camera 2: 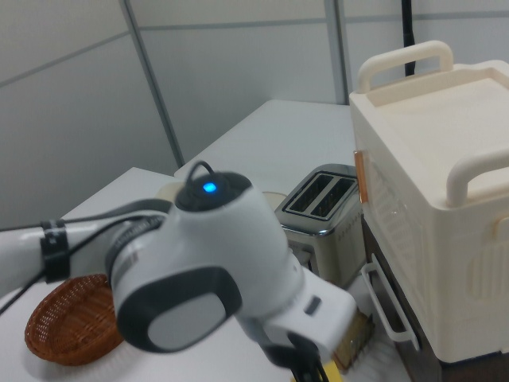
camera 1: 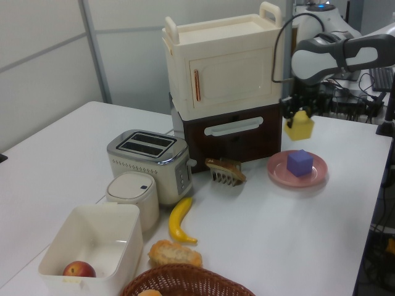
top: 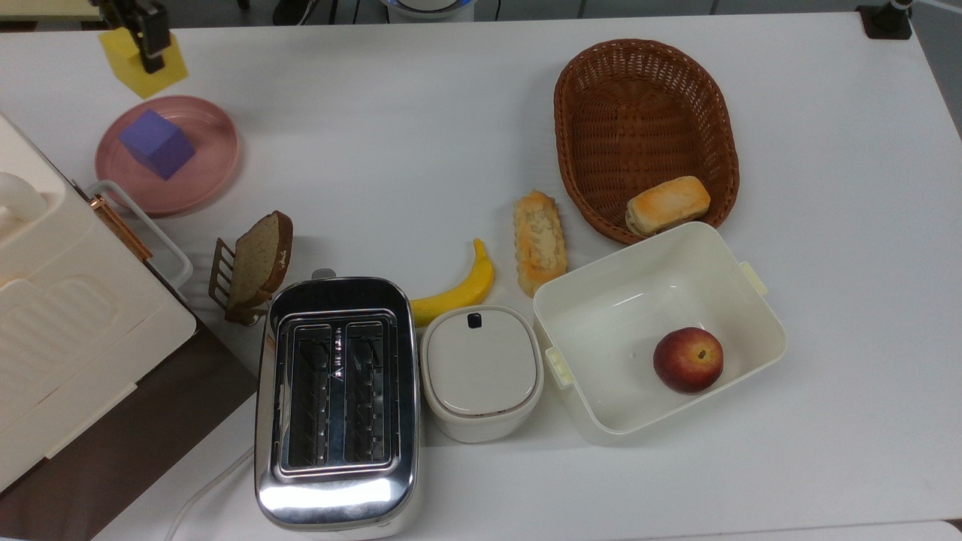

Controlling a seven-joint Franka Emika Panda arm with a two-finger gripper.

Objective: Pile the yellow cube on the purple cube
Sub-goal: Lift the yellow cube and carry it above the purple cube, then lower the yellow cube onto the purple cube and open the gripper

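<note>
The tool (camera 1: pixel 299 113) is clamped on the yellow cube (camera 1: pixel 299 126), raised above the worktop's (top: pixel 451 113) corner beside the pink plate (top: pixel 214 161) carrying the purple cube (top: pixel 156 143), so an off-centre lowering could tip it off.

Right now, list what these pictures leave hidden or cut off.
- Gripper: the top view's upper edge cuts off all but its fingers, shut on the yellow cube.
- Purple cube: its underside on the pink plate is hidden in the left view.
- Bread slice: the arm covers most of it in the right view.
</note>
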